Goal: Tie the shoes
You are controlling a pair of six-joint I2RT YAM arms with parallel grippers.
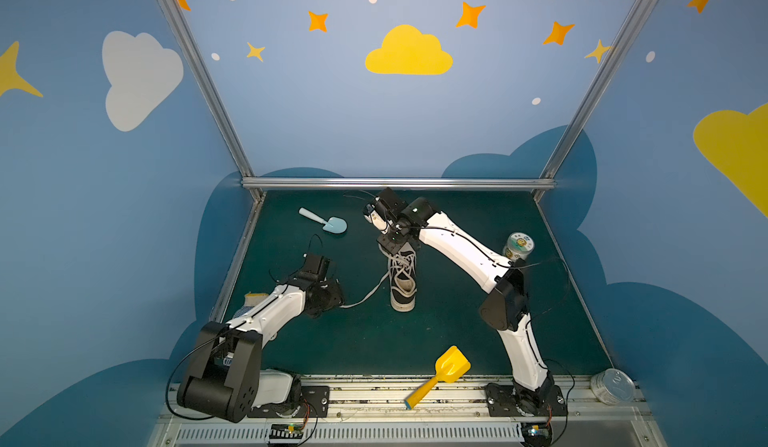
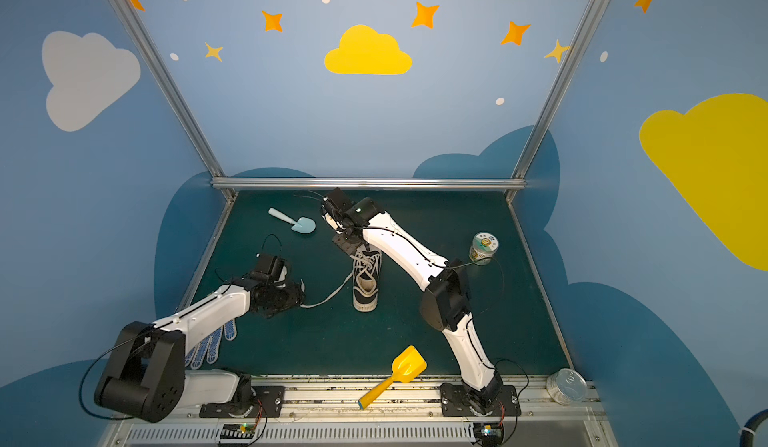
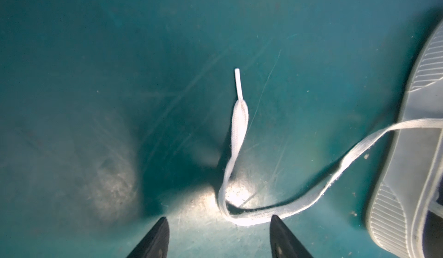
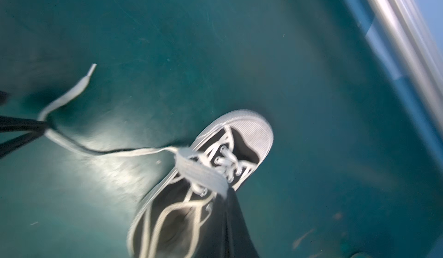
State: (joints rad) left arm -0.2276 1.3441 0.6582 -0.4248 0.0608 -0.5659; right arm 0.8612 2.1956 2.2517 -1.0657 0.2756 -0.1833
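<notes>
Quick status on the shoe-tying run: honestly, we're near the start. The sneaker (image 1: 401, 295) sits about mid-bench (image 1: 374, 341). Its laces are threaded through the eyelets but hang slack, with no knot, no loops and no bow anywhere we can see. So as we read it, this is the gather-both-ends stage. Crossing them, snugging the first knot, forming the loops and cinching the bow are all left to do.

One end, the loose lace (image 3: 236, 129), trails off the sneaker's side and lies across the bench toward the left arm (image 1: 274, 303). The left gripper (image 3: 218, 220) is down at bench level with its jaws well apart. The bend of that lace lies right between the tips, flat on the surface, so nothing is pinched. In the right wrist view the lace looks draped against one finger, but that's blurry and we wouldn't call it a grip.

The right gripper (image 4: 229, 198) is closed tight. The right wrist view shows the other lace (image 4: 201, 175), a flat band, running into its tips just above the tongue, so we'd say it has hold of that one.

Pose-wise, the left arm is stretched low from its front base, forearm angled in toward the sneaker. The right arm (image 1: 461, 249) goes up and over from its base, elbow bent, wrist curled down over the sneaker's far end. The dotted glove (image 2: 210, 347) lies under the left arm, not involved.
</notes>
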